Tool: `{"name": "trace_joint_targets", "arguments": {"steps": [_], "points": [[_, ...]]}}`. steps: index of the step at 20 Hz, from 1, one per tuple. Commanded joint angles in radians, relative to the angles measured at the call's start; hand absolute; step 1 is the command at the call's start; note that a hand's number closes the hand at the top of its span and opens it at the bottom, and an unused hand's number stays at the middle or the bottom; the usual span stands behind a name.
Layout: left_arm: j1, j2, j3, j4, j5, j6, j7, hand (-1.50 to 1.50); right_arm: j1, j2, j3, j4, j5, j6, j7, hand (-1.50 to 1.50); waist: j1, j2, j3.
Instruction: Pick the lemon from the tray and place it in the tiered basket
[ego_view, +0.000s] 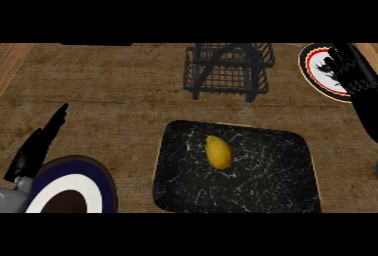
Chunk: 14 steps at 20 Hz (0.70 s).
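Step in hand: the pick, not yet begun. The lemon (218, 152) lies free on the black tray (280, 180), centre-low in the frame, long axis running up-down and tilted slightly, nothing touching it. The right hand (353, 70) is at the upper right over a red-rimmed plate (306, 72), well apart from the lemon; its fingers look straight and spread, holding nothing, though dark on dark makes that hard to read. The left hand (40, 142) is at the left edge, fingers straight and together, empty, above a blue-rimmed plate (96, 175). To do it well, bring the right hand down-left over the tray, fingers kept apart, and close across the lemon's narrow width, not end to end, since it would likely roll. Lift clear of the tray rim before heading to the basket (225, 72) at top centre.
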Motion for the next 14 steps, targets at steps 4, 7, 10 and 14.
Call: {"name": "trace_joint_targets", "arguments": {"steps": [4,7,10,14], "points": [[-0.096,-0.173,-0.010,-0.104,0.020,0.086,-0.066,0.00,-0.111,0.203,0.001,0.114,-0.318,0.173,-0.087,1.50,0.050,-0.005,0.017],[-0.091,-0.184,0.010,-0.106,0.058,0.077,-0.070,0.00,-0.024,0.403,-0.169,0.146,-0.492,-0.034,-0.152,1.50,-0.022,0.010,0.069],[-0.137,-0.302,-0.031,-0.159,0.067,0.117,-0.086,0.00,-0.077,0.382,0.043,0.309,-0.558,0.301,-0.018,-1.50,0.071,0.010,0.021],[-0.132,-0.340,-0.049,-0.170,0.041,0.165,-0.072,0.00,-0.100,0.356,0.032,0.395,-0.738,0.607,-0.001,-1.50,0.042,-0.004,0.019]]}}
